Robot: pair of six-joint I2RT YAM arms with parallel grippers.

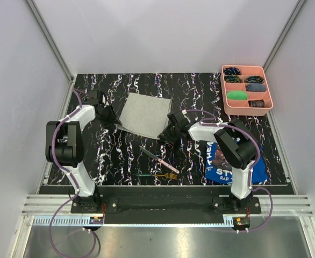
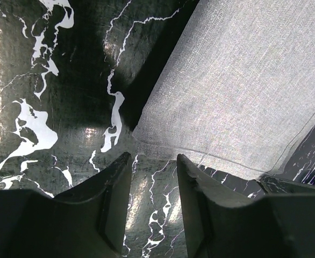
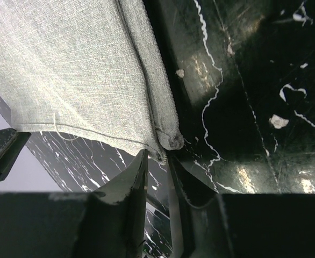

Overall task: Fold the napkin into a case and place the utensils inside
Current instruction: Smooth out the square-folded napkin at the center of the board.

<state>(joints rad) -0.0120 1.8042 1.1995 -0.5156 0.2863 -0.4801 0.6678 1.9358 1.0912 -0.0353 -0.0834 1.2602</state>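
**Top view.** The napkin [image 1: 144, 114] lies at centre frame, turned slightly askew on the counter [image 1: 200, 91]. It looks like a flat square, with no case formed yet. The left fingers [image 1: 108, 116] sit at its left corner and the right fingers [image 1: 171, 129] at its lower right corner. The knife [image 1: 158, 158] and fork [image 1: 160, 176] lie below centre, apart from the cloth. We judge the step in hand to be a later one, taking two corners for the next fold.

**Left wrist view.** The left fingers [image 2: 120, 183] stand apart with bare counter between them. The napkin [image 2: 238, 86] fills the upper right, and its corner lies just beyond the tips. The next move calls for an advance onto that hem, then a pinch.

**Right wrist view.** The right fingers [image 3: 138, 183] stand close together with a slim gap between them. The napkin [image 3: 66, 70] is plain, thin, light grey weave. Its near edge is rolled over, and the corner ends right at the tips. We cannot tell whether it is clamped. Lifting calls for a sure hold first.
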